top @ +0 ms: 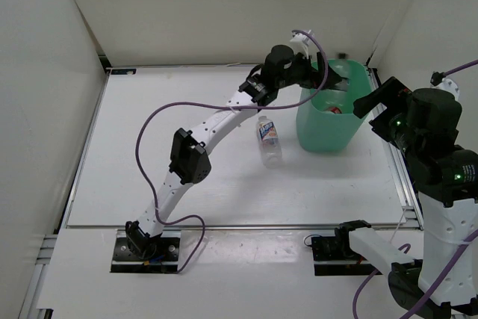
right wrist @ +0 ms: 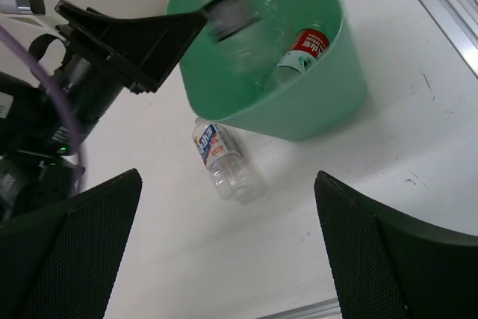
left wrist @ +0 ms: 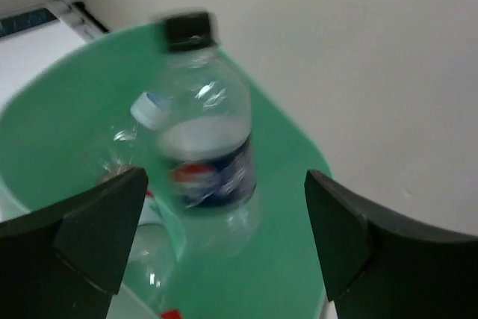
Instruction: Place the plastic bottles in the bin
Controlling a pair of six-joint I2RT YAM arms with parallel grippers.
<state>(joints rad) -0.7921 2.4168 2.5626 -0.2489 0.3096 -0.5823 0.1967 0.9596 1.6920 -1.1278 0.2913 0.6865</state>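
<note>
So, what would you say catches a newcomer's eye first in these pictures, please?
A small clear plastic bottle with dark label and black cap shows blurred above the tall mint-green plastic bin, far right on the table, inside the open left gripper. A second clear bottle, blue-white labelled, lies on the table beside the bin.

A white bench [top: 149, 147] lies flat, closed in by plain white walls [top: 224, 13] on the left, far and right sides. Grey metal rails [top: 399, 177] run along its side edges. Near the right rail the surface bears small dark scuffs [right wrist: 426, 82].
</note>
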